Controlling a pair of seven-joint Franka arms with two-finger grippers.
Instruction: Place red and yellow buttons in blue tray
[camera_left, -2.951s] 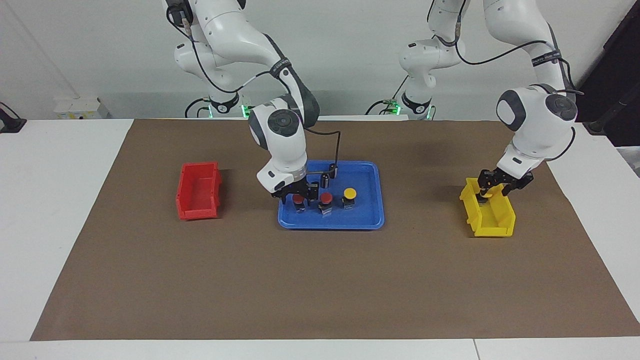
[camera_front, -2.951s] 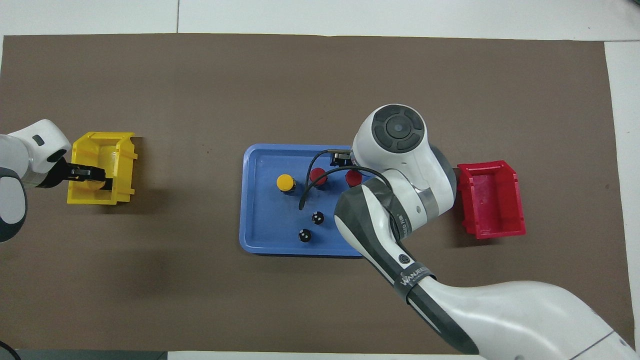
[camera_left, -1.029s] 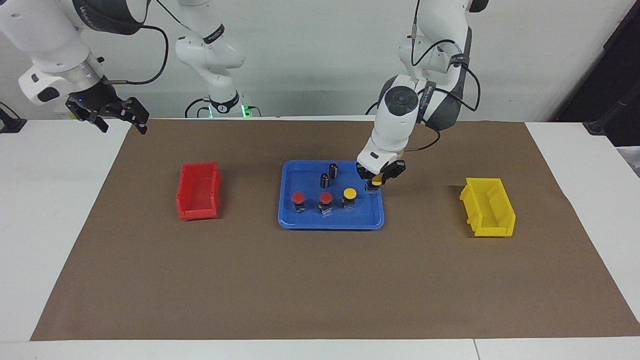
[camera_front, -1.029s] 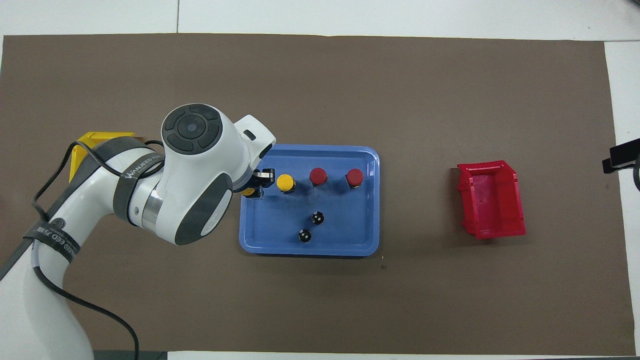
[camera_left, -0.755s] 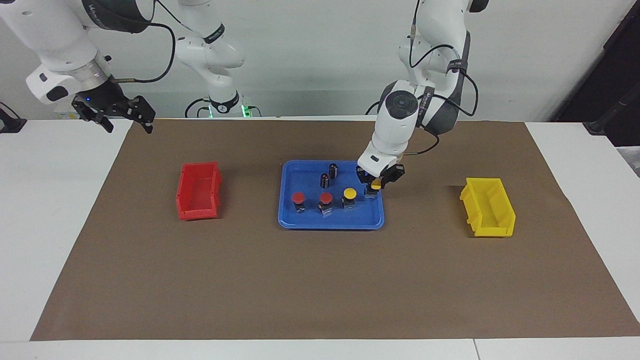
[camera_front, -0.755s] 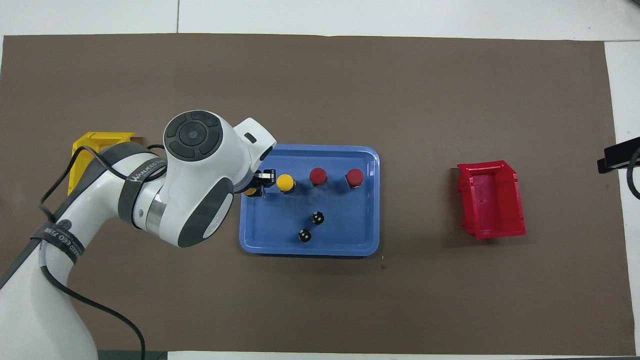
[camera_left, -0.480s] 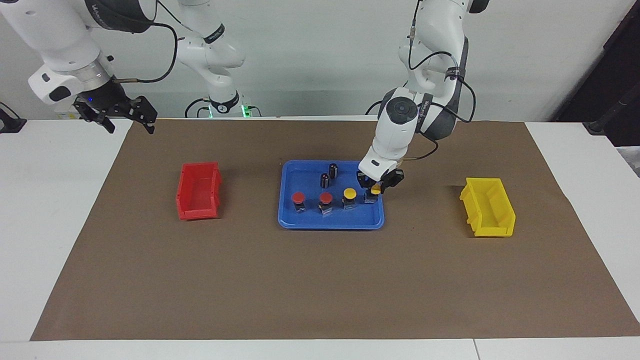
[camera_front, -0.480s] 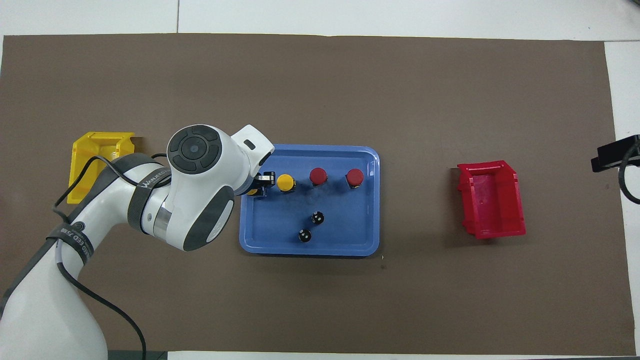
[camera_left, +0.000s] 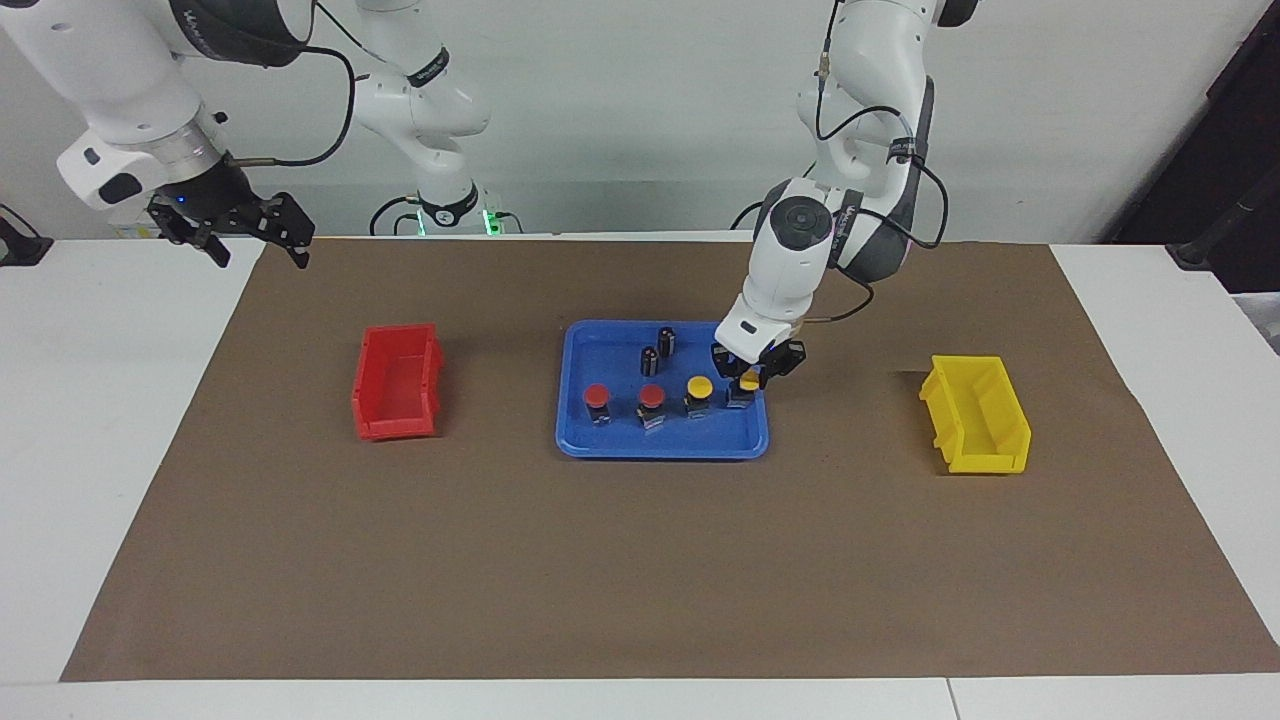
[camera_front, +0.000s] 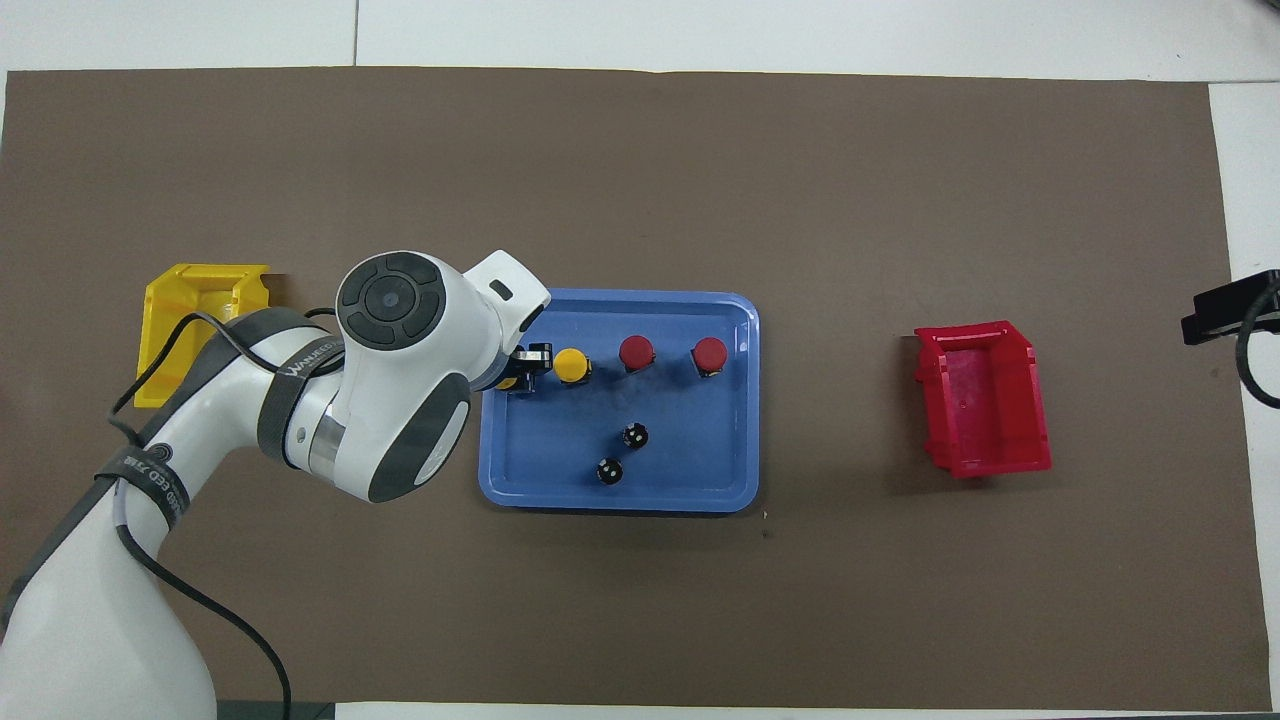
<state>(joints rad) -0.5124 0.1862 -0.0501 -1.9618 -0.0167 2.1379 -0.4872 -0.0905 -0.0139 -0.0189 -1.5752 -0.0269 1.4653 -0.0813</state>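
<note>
Looks basically done: blue tray (camera_left: 660, 450) mid-mat, with two red buttons (camera_left: 596, 396) and a yellow button (camera_left: 700, 385) standing in a row inside, plus the fourth button (camera_left: 748, 381), yellow too, down at the tray corner toward the left arm's end and seemingly resting on the tray floor. Got the left gripper (camera_left: 752, 375) right on that one, fingers either side of the cap; can't tell whether clamped or loose. Only thing left, at a guess: letting go and lifting straight up. Tight spot though, with the low rim just beside and the yellow button near, so no sideways swing. Two dark cylinders (camera_left: 666, 340) in the tray nearer the robots, clear of the gripper. Yellow bin (camera_left: 977, 413) and red bin (camera_left: 397, 380) well apart from the tray, one toward each end of the mat (camera_left: 640, 570). Then the right gripper (camera_left: 235, 232), spread wide with nothing in it, waiting high over the table edge at the right arm's end. Loads of bare mat all round.
</note>
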